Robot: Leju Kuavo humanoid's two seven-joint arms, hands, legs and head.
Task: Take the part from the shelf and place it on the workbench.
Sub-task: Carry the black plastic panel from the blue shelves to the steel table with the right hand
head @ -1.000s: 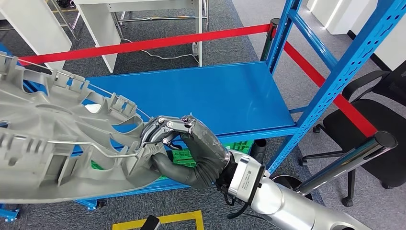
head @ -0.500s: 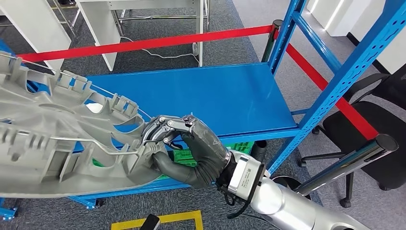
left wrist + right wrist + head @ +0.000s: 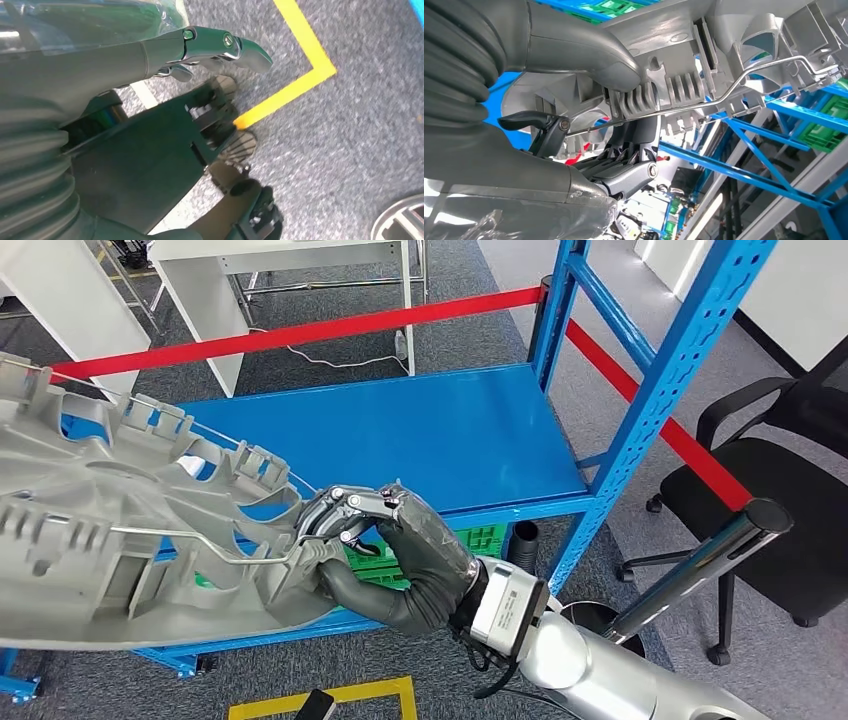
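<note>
Over grey carpet and a blue shelf, the right hand clamps the edge of the big grey part, lifted clear at nine o'clock for carrying, while the left hand hangs with fingers extended, holding nothing.

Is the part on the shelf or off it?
Off it: the right robot hand holds the grey part raised in front of the blue shelf.
</note>
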